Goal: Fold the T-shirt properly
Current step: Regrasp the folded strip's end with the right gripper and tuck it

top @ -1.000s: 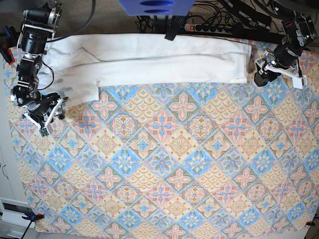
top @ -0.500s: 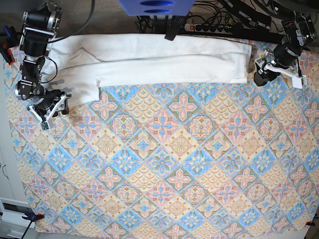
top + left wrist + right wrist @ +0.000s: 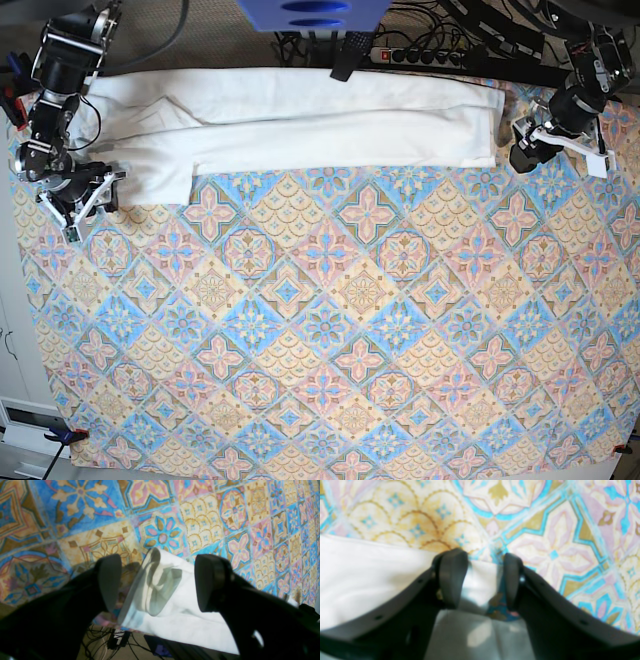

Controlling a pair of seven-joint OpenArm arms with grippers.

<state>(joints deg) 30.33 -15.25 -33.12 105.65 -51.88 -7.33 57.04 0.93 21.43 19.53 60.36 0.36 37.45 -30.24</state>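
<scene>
The white T-shirt (image 3: 330,130) lies folded into a long band along the far edge of the table, with a sleeve part hanging lower at its left end; no print shows. My left gripper (image 3: 520,156) is at the band's right end. In the left wrist view it (image 3: 160,582) is open, with the shirt's end (image 3: 170,610) showing between the fingers. My right gripper (image 3: 85,205) is at the left sleeve corner. In the right wrist view it (image 3: 482,585) is open, with a shirt corner (image 3: 370,580) lying between the fingers.
The patterned tablecloth (image 3: 330,330) covers the whole table in front of the shirt. A power strip (image 3: 420,55), cables and a blue object (image 3: 315,12) sit behind the far edge. A clamp (image 3: 65,435) holds the cloth at the front left corner.
My right gripper has moved up and to the left along the shirt's left sleeve edge. The left arm and most of the shirt have stayed where they were, but the hanging sleeve part has shifted a little to the left.
</scene>
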